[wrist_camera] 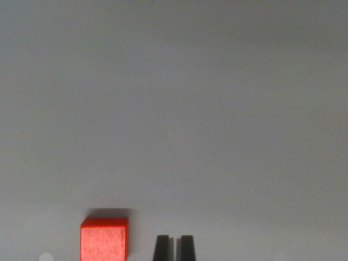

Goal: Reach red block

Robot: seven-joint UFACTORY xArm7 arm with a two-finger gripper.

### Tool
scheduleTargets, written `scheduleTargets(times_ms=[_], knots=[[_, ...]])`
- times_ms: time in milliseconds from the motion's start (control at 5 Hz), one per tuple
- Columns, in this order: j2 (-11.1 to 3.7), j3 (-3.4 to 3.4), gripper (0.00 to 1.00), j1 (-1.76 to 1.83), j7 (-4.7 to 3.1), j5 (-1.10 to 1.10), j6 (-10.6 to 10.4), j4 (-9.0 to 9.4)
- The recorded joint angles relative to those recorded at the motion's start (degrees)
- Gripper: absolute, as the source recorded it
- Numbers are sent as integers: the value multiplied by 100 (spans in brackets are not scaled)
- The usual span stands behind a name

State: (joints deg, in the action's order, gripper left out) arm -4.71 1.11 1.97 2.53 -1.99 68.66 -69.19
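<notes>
Red block [104, 239] sits on the plain grey worktop [174, 119] at the bottom edge of the wrist view, left of centre, cut off by the frame with a shadow just behind it. End effector [174, 249] shows as two dark fingertips just to the block's right — narrow, only a thin slit between them, nothing held. Block and fingers apart, not touching.

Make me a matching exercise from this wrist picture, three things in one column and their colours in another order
Things:
1. red block
2. gripper fingertips
3. surface

Descriptions:
A. pale grey, fills most of the view
B. dark, two tips close together at the bottom edge
C. bright red, at the bottom, toward the wrist view's left

Pairs: 1-C, 2-B, 3-A
</notes>
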Motion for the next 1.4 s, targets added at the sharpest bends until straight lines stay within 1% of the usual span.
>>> scheduleTargets(times_ms=[200,400,600,800,1000,1200,1400], knots=[[0,0,0,0,0,0,0,0],[-22,34,0,35,42,7,-257,238],[-22,34,0,35,42,7,-257,238],[-46,71,0,71,86,14,-529,490],[-46,71,0,71,86,14,-529,490],[-69,107,0,107,130,21,-799,740],[-69,107,0,107,130,21,-799,740]])
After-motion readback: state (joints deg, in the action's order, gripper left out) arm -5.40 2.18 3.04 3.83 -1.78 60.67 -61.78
